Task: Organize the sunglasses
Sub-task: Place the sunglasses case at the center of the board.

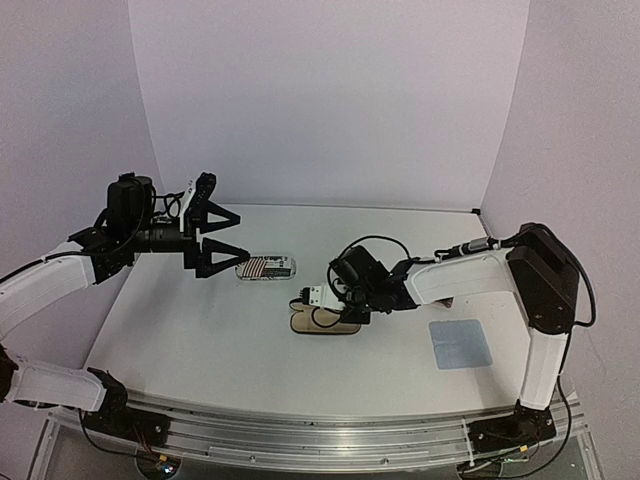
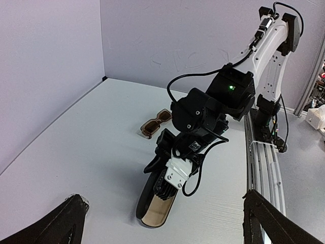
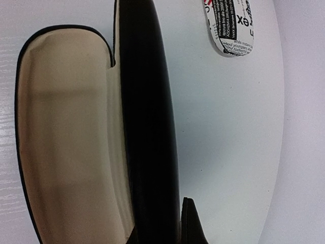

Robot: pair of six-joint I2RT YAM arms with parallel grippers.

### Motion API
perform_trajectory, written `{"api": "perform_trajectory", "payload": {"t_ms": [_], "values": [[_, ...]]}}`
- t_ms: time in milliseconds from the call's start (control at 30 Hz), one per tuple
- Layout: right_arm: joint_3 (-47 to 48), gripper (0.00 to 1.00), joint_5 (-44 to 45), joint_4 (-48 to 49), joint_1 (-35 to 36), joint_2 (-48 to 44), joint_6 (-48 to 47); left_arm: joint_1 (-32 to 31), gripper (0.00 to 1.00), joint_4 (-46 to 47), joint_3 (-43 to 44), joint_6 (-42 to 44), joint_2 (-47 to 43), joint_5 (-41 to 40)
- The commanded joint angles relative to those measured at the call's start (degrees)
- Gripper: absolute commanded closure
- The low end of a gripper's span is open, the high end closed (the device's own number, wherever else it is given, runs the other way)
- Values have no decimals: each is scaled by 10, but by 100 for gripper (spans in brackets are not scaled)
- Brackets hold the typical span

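The brown sunglasses [image 2: 156, 123] lie folded on the table just behind my right wrist; the top view hides them. The white sunglasses are not in view. An open black case [image 1: 322, 323] with beige lining [image 3: 66, 142] lies mid-table, its lid [image 3: 147, 127] standing upright. My right gripper [image 1: 320, 300] reaches down onto it, its jaws closed on the lid, with one fingertip [image 3: 190, 223] showing outside it. My left gripper [image 1: 240, 235] hovers wide open and empty above the table's left side, facing the case; it also shows in the left wrist view [image 2: 162, 198].
A red-and-white striped case with black-and-white print [image 1: 265, 268] lies shut just right of the left gripper and behind the black case; it also shows in the right wrist view [image 3: 231, 25]. A pale blue cloth [image 1: 460, 343] lies flat at the front right. Walls enclose the back and sides.
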Motion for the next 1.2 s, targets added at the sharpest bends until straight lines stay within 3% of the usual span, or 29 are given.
{"api": "perform_trajectory", "payload": {"t_ms": [0,133,333,500,833,1000,1167], "values": [[18,91,-27,19,2,15,-15,3,0,19,5,11,-1,6],[17,78,-32,29,2,16,-11,3,0,16,8,17,1,5],[18,73,-27,32,1,17,-18,3,0,18,4,20,1,10],[26,60,-25,33,2,5,-16,3,0,15,4,26,0,12],[40,55,-10,35,1,-15,-24,3,0,20,0,30,-2,15],[58,54,-21,38,-5,-53,87,3,0,18,-3,33,-4,14],[28,49,-71,37,-57,-120,358,3,0,22,-7,33,-6,13]]}}
